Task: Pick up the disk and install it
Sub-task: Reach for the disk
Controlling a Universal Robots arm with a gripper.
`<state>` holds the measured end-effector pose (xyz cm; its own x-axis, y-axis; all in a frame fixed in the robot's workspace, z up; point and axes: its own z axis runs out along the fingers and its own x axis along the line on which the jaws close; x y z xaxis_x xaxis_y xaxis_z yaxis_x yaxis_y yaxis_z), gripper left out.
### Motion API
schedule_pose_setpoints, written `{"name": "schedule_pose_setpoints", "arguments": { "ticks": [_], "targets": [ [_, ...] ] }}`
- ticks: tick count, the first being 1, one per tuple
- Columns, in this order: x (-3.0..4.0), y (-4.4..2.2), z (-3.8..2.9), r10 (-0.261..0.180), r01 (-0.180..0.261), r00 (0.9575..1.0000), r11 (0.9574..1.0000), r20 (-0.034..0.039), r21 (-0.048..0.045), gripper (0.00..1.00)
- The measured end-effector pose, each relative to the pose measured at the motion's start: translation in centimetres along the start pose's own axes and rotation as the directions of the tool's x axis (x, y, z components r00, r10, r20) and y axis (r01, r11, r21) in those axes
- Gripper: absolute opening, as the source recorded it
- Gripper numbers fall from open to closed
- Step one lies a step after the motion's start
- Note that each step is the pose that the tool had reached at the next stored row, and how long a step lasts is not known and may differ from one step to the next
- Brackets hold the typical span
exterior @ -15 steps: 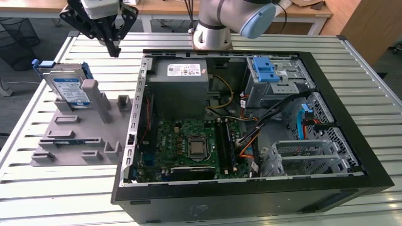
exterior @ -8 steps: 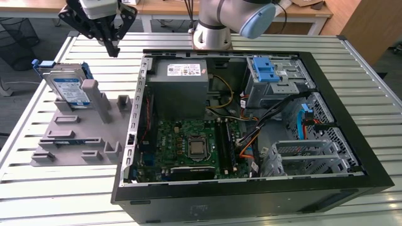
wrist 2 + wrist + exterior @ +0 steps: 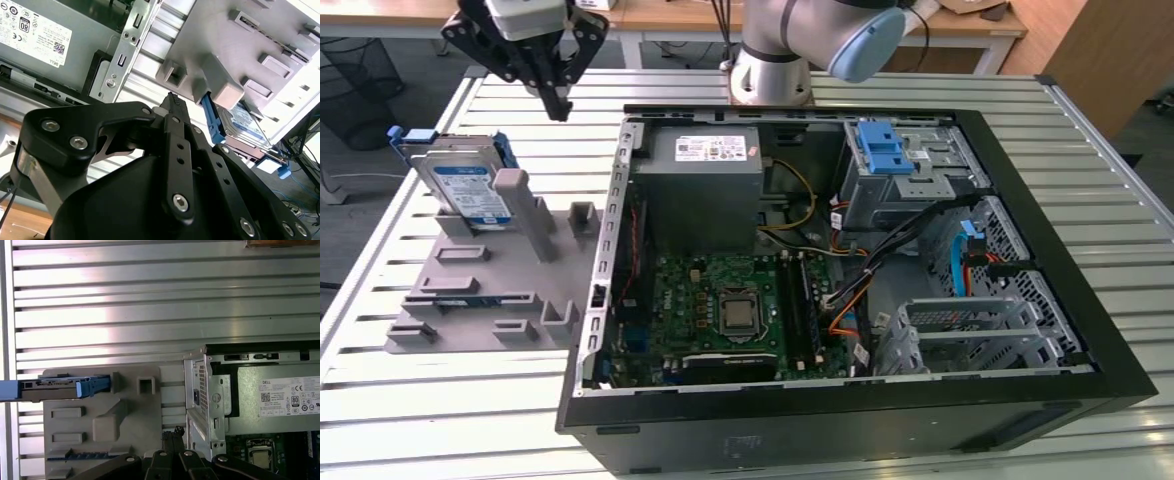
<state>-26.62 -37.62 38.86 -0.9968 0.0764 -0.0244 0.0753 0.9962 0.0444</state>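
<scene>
In the exterior view, my hand [image 3: 562, 108] hung closed on nothing, at one o'clock from the disk [image 3: 464, 180]. The disk stood on edge in the grey holder [image 3: 467, 300] on the bench [image 3: 454, 420], with the computer case [image 3: 854, 410] at its three o'clock.

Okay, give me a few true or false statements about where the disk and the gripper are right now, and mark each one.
1. The disk stands on edge in the grey holder. True.
2. The gripper is clamped on the disk. False: it is apart from the disk, shut and holding nothing.
3. The computer case lies open, its inside showing. True.
4. The disk is installed inside the case. False: it sits in the holder outside the case, on the exterior view's left.
</scene>
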Motion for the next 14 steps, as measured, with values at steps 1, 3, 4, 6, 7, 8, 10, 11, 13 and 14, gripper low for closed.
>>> {"name": "schedule_pose_setpoints", "arguments": {
  "ticks": [1,3,4,6,7,8,10,11,13,14],
  "targets": [
    [0.04,0.01,0.00,0.000,0.000,1.0000,1.0000,0.0000,0.0000,0.11],
    [0.12,0.04,0.01,0.000,0.000,1.0000,1.0000,0.0000,0.0000,0.11],
    [0.16,0.05,0.01,0.000,0.000,1.0000,1.0000,0.0000,0.0001,0.11],
    [0.23,0.07,0.02,0.000,0.000,1.0000,1.0000,-0.0001,0.0001,0.11],
    [0.27,0.08,0.02,0.000,0.000,1.0000,1.0000,0.0000,0.0000,0.11],
    [0.31,0.09,0.03,0.000,0.000,1.0000,1.0000,0.0000,0.0000,0.11],
    [0.38,0.11,0.03,0.000,0.000,1.0000,1.0000,0.0000,0.0000,0.11],
    [0.42,0.12,0.03,0.000,0.000,1.0000,1.0000,-0.0001,0.0000,0.11],
    [0.50,0.13,0.04,0.000,0.000,1.0000,1.0000,0.0000,0.0000,0.11],
    [0.54,0.14,0.04,0.000,0.000,1.0000,1.0000,0.0000,0.0000,0.11]
  ]
}}
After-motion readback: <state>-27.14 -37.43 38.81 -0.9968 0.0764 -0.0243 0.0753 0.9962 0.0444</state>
